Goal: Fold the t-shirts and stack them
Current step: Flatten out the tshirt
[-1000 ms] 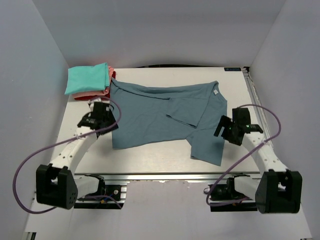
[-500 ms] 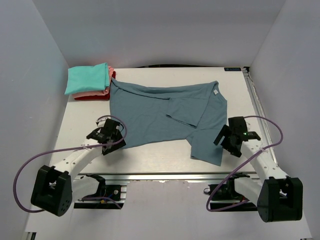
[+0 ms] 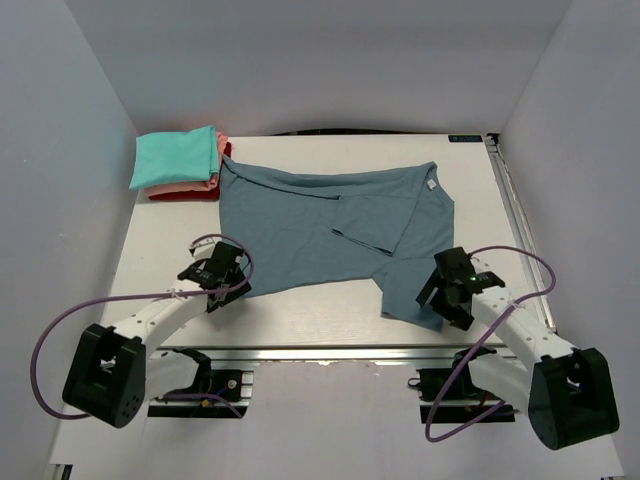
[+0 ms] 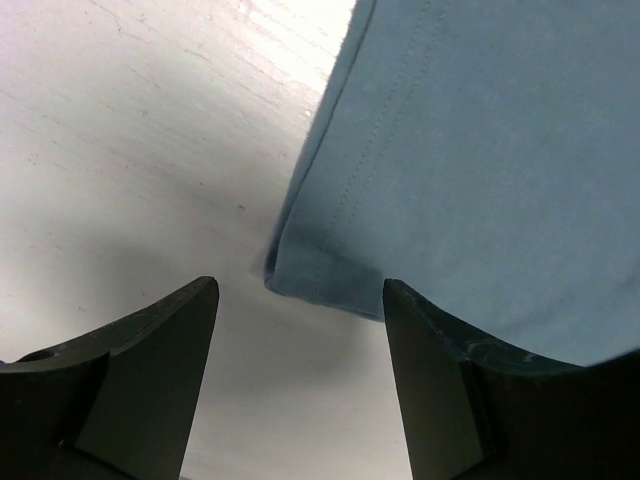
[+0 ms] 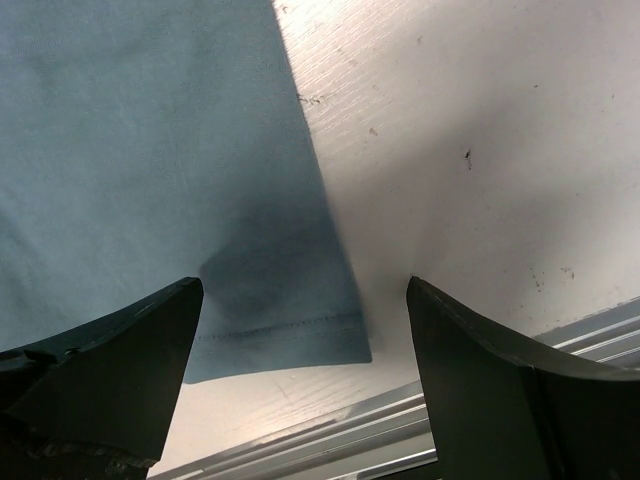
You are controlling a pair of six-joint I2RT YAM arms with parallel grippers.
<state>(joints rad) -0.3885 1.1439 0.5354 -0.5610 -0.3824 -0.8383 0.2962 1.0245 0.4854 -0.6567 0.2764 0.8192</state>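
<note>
1. A large slate-blue t-shirt (image 3: 320,240) of soft matte knit lies spread flat across the middle of the white table (image 3: 300,315).
2. Its outline is irregular. The right part is folded over itself along a diagonal crease, and a narrower panel runs down towards the near right.
3. A small white neck tag (image 3: 430,185) shows at the shirt's far right edge.
4. At the far left corner of the table sits a neat stack of folded shirts: a teal t-shirt (image 3: 175,155) on top, a salmon-pink one (image 3: 200,183) under it and a red one (image 3: 180,195) at the bottom. The blue shirt's far left corner lies just beside this stack.
5. The left claw (image 4: 300,290) is spread wide and holds nothing. Its two dark, blunt fingers (image 4: 150,370) straddle the shirt's near left corner, where a double row of stitching follows the hem.
6. In the top view this left claw (image 3: 230,285) sits low at that corner.
7. The right claw (image 5: 303,285) is also spread wide and empty. It straddles the near right hem corner of the shirt, with a single stitch line running just above the cloth edge.
8. In the top view the right claw (image 3: 438,302) sits at the end of the narrow panel.
9. The tabletop has a faint wood-grain texture with a few small dark specks.
10. A ribbed metal rail (image 5: 500,430) borders the table's near edge.
11. Purple cables (image 3: 45,345) loop beside both white arms.
</note>
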